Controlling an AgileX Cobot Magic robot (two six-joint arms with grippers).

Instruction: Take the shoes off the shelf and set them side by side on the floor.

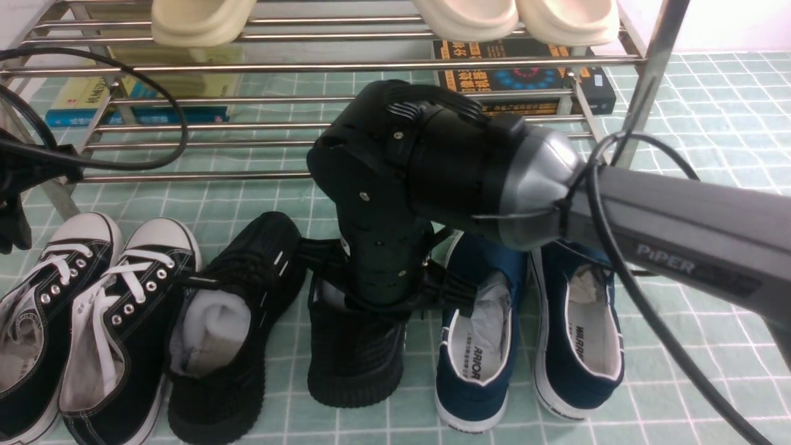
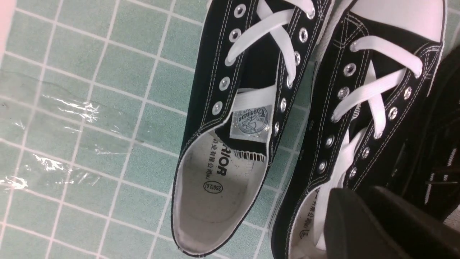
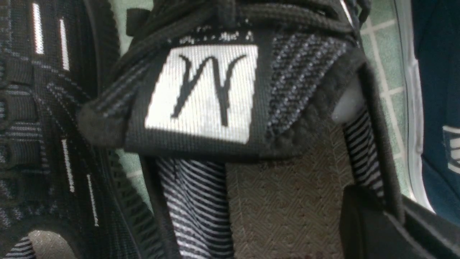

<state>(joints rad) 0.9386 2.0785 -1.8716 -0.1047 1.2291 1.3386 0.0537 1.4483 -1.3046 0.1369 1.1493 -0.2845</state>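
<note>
Your right gripper (image 1: 377, 290) is clamped on the collar of one ribbed-soled black knit shoe (image 1: 355, 358), which stands on the green gridded floor (image 1: 680, 383) just beside its paper-stuffed mate (image 1: 235, 321). Your left gripper (image 2: 381, 219) is partly shut above the black-and-white canvas sneakers. Beyond runs the steel-rod shelf (image 1: 309, 65).

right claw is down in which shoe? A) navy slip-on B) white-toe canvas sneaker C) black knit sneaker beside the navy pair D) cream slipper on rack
C: the right arm reaches down into the black knit sneaker beside the navy slip-ons.
</note>
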